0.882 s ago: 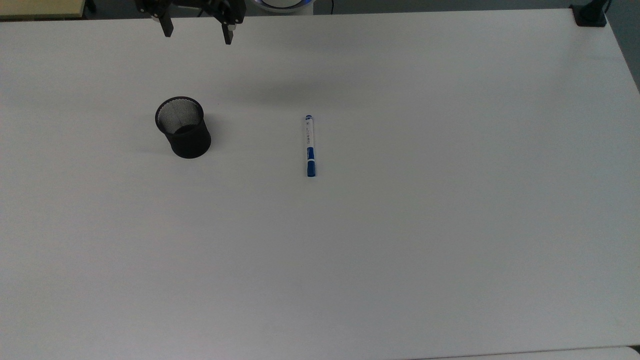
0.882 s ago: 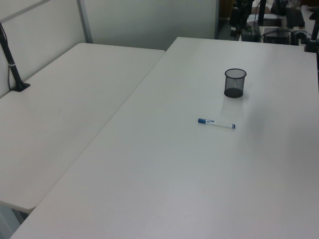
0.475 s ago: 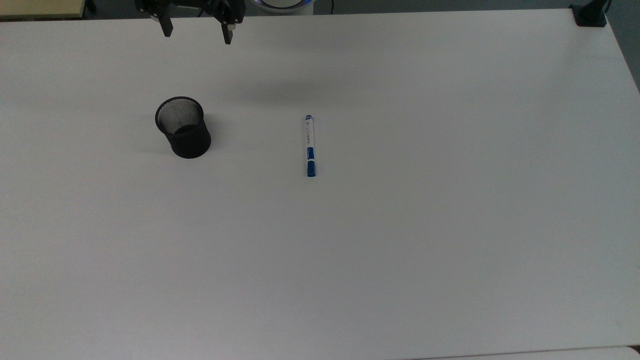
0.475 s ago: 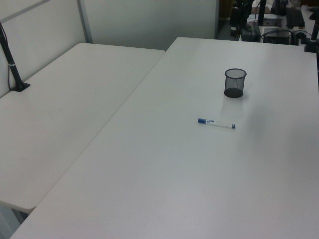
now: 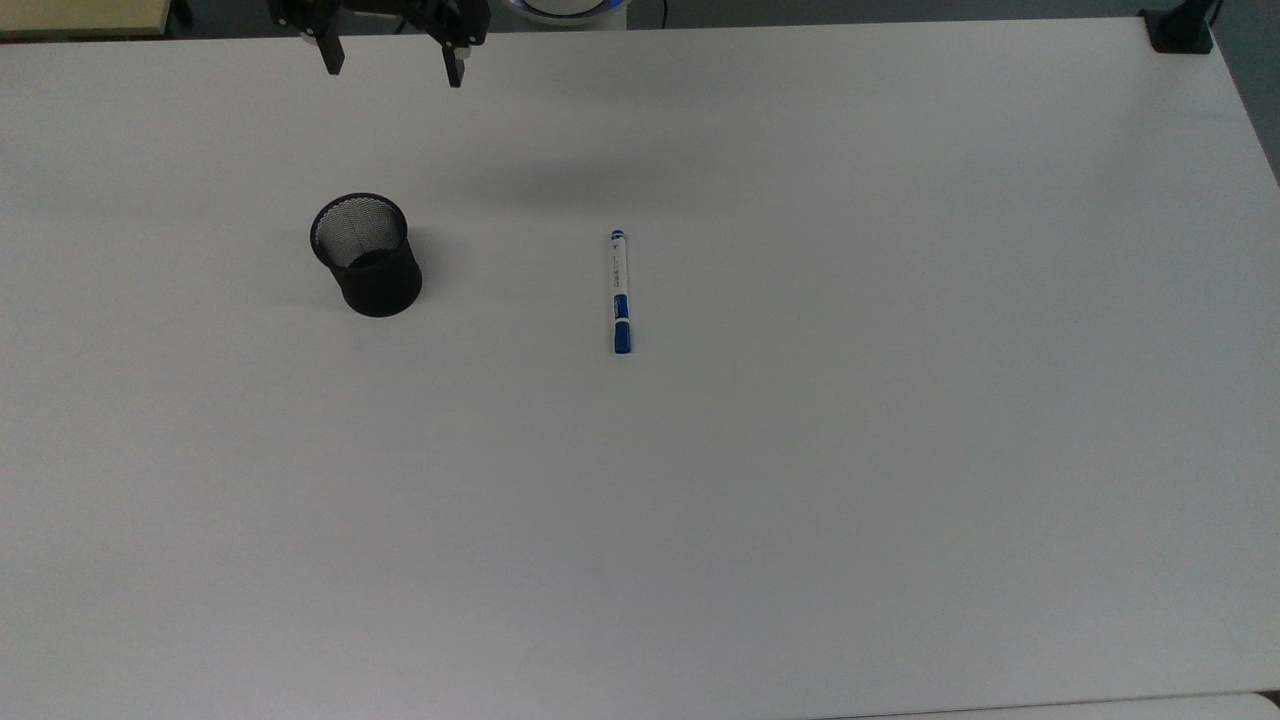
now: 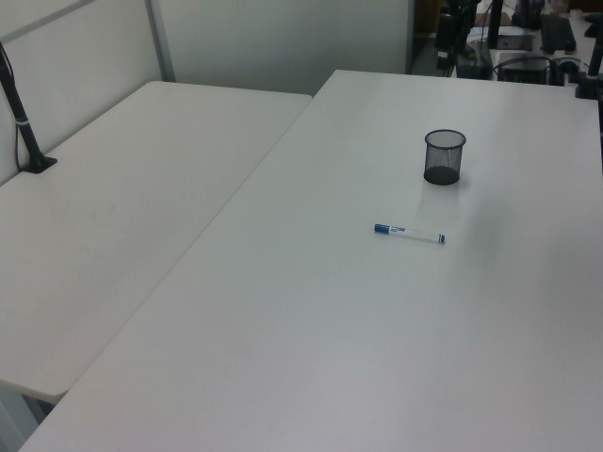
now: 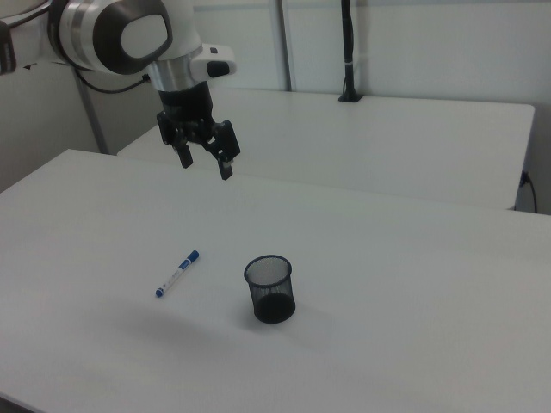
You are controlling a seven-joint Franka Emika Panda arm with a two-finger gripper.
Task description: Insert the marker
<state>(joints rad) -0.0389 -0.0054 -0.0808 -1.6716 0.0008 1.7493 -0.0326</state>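
You see the gripper high above the white table, its fingers spread and empty. The marker lies flat on the table, well apart from the upright black mesh cup.

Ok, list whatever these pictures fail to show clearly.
- Printing on the white-barrelled, blue-capped marker: too small in the top view.
- Base of the black mesh cup: dim in the right view, screened by its own wall.
- Open black two-finger gripper: its upper body is cut by the top view's upper edge.
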